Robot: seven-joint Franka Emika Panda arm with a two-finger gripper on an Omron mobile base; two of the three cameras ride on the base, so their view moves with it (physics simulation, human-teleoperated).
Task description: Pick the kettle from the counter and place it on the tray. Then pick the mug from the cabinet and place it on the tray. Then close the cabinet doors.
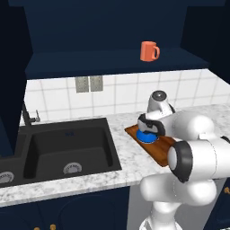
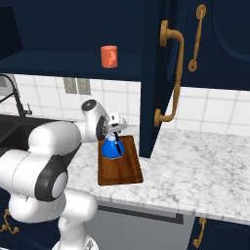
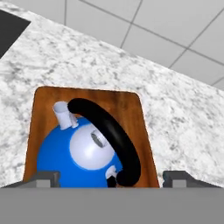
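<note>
Kettle (image 3: 76,159) sits on tray (image 3: 131,105); claw (image 3: 111,177) spread wide around its handle. Lift straight up, avoid snagging handle.

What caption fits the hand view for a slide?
Blue kettle sits on the wooden tray, jaws spread wide either side of its black handle.

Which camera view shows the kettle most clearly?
The hand view: the kettle is seen large from above, with its black arched handle, spout and lid, standing on the tray. In the left base view the arm partly hides the kettle. In the right base view the kettle is small beside the arm.
</note>
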